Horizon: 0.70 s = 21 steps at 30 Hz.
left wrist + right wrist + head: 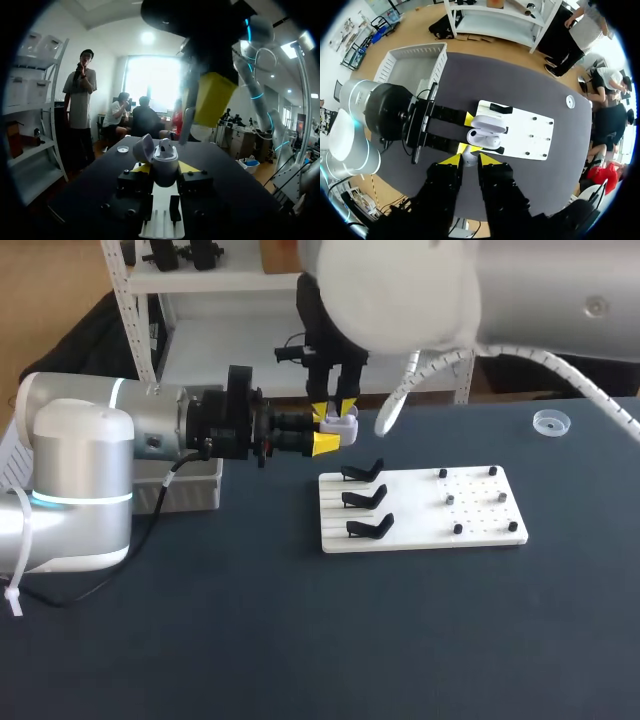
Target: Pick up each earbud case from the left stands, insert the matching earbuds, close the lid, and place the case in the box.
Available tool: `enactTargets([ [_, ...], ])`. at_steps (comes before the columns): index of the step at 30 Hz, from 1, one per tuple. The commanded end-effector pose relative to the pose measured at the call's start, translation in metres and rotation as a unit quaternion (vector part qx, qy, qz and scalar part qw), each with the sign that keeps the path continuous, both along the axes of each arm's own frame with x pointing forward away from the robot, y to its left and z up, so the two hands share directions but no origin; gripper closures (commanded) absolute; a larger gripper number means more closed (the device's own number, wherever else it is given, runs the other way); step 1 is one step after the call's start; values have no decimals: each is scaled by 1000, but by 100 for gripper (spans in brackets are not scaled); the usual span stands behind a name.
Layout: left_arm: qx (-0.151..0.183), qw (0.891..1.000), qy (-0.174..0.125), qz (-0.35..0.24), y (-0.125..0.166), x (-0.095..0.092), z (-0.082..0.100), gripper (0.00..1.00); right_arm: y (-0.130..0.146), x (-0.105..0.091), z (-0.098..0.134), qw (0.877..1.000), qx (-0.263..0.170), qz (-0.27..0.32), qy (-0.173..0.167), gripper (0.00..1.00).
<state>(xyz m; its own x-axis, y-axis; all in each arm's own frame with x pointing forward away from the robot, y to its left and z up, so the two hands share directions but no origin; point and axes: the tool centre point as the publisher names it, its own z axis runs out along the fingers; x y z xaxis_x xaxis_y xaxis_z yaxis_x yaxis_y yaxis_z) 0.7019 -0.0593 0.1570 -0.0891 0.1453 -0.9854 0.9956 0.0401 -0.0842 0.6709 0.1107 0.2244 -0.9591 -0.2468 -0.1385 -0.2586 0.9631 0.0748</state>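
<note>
White case (485,132) in left pincer (468,133), right pincer (468,161) gripping earbud (469,154) close above

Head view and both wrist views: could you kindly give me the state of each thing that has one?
White plastic earbud case: lid open, held off the table.
Seated white earbud: in the case's well.
Left gripper: shut on the case.
Right gripper: above the case, shut on a second white earbud.
Three black stands on the white board: empty.

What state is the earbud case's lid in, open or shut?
Open. The lid is tipped back from the earbud case held in the left gripper, showing an earbud seated inside.
</note>
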Motion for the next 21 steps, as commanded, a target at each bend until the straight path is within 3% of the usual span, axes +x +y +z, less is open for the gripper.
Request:
enactTargets([
  [1, 0, 1000, -1, 2, 0, -1, 0, 100, 2, 5, -3, 1000, -1, -1, 8, 100],
  [21, 0, 1000, -1, 2, 0, -1, 0, 100, -1, 16, -10, 1000, -4, -12, 12, 100],
])
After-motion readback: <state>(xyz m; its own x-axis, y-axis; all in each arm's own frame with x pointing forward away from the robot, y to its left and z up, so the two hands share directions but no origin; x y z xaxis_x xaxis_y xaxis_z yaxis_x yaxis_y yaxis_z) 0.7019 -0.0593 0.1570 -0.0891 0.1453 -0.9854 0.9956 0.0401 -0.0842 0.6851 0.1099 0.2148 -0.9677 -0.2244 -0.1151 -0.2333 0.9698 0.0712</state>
